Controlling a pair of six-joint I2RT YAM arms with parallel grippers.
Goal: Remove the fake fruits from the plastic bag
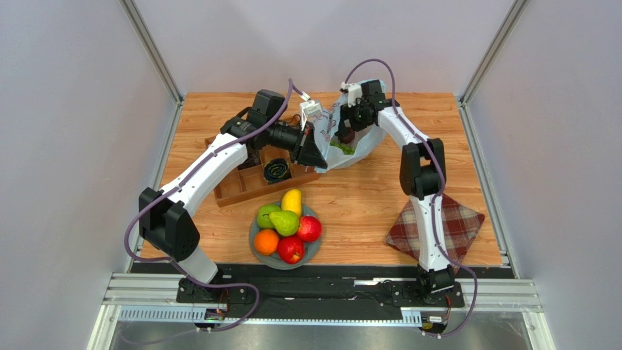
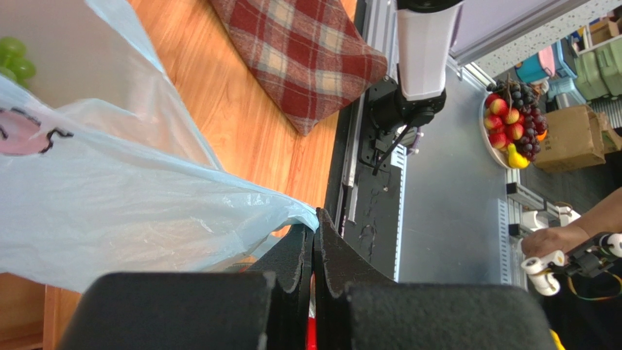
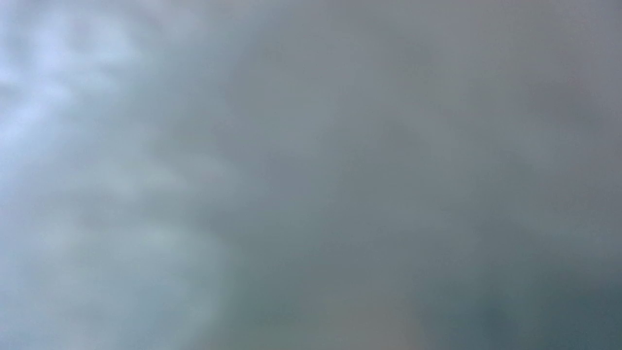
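Observation:
The pale-blue plastic bag (image 1: pixel 350 149) lies at the back middle of the table, its mouth held up. My left gripper (image 1: pixel 315 149) is shut on the bag's edge (image 2: pixel 292 211), and its jaws (image 2: pixel 314 230) pinch the film. A green grape bunch (image 1: pixel 340 148) shows inside the bag, and also in the left wrist view (image 2: pixel 13 58). My right gripper (image 1: pixel 347 131) reaches down into the bag's mouth; its fingers are hidden, and the right wrist view shows only blurred film. On the grey plate (image 1: pixel 255 251) sit a yellow mango (image 1: pixel 291 200), two green fruits (image 1: pixel 283 222), an orange (image 1: pixel 266 241) and two red apples (image 1: pixel 290 250).
A wooden tray (image 1: pixel 237 191) with a dark coiled item (image 1: pixel 277 170) stands left of the bag, under my left arm. A red plaid cloth (image 1: pixel 456 222) lies at the front right and also shows in the left wrist view (image 2: pixel 306 51). Metal rails run along the near edge.

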